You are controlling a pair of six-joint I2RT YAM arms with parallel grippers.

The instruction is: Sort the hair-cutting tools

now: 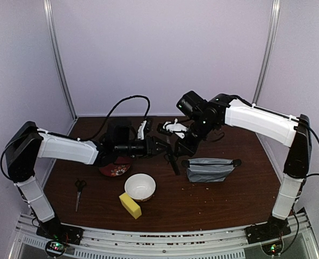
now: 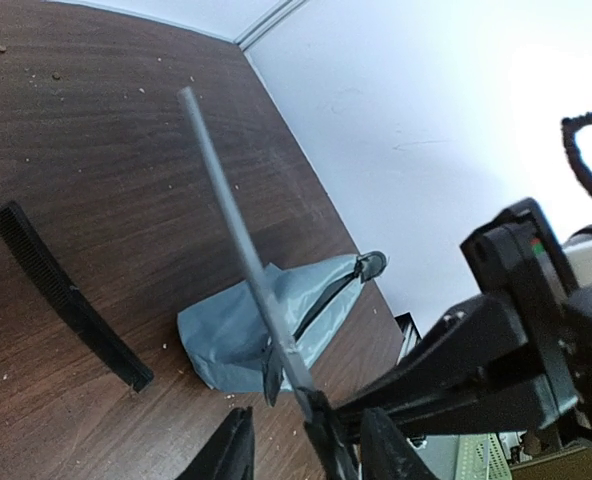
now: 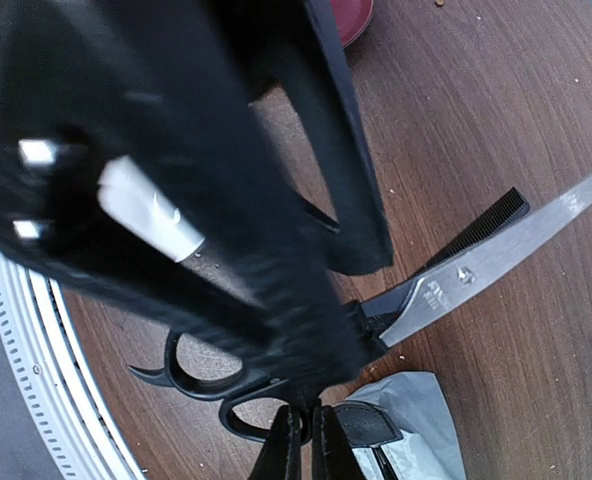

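Right end effector (image 3: 301, 440) clamps the scissors (image 3: 476, 270) by the handle, likely offering the blade to the half-open left end effector (image 2: 306, 452).

The left claw (image 2: 306, 455) stands half-open, close against the pinched-shut right claw (image 3: 301, 440).

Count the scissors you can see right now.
2. One pair of scissors lies flat at the table's left side. The second pair is held in the air at centre, near the black comb. More could be hidden inside the grey pouch.
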